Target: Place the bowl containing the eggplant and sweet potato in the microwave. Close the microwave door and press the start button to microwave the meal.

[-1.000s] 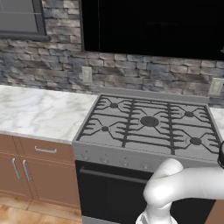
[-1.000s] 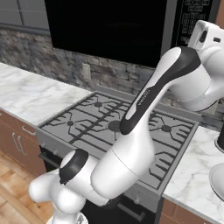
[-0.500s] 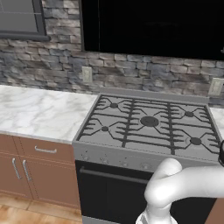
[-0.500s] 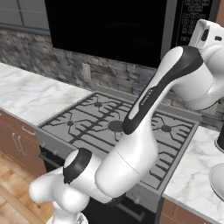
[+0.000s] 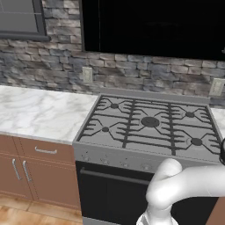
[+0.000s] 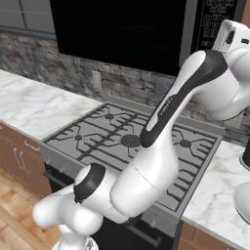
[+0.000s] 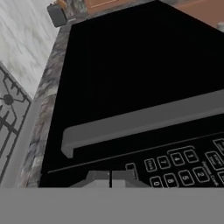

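The microwave (image 5: 154,26) hangs above the stove with its door (image 6: 122,34) closed flat against the front. My arm reaches up to its right side, where the keypad panel (image 6: 215,19) sits. In the hand view my gripper (image 7: 110,177) is shut, fingertips pressed together with nothing between them, right at the keypad (image 7: 183,168) near its lower-left buttons. The long grey door handle (image 7: 144,118) runs just beyond the fingertips. The bowl, the eggplant and the sweet potato are hidden from view.
A gas stove (image 5: 149,125) with black grates lies below the microwave. Marble counter (image 5: 39,112) extends left over brown cabinets (image 5: 30,169). On the right counter stand a white dish (image 6: 242,197) and a dark object (image 6: 245,156). The stone backsplash carries an outlet (image 5: 87,75).
The arm's upper links have shifted slightly toward the keypad side of the microwave. The stove, counter and microwave door have stayed where they were.
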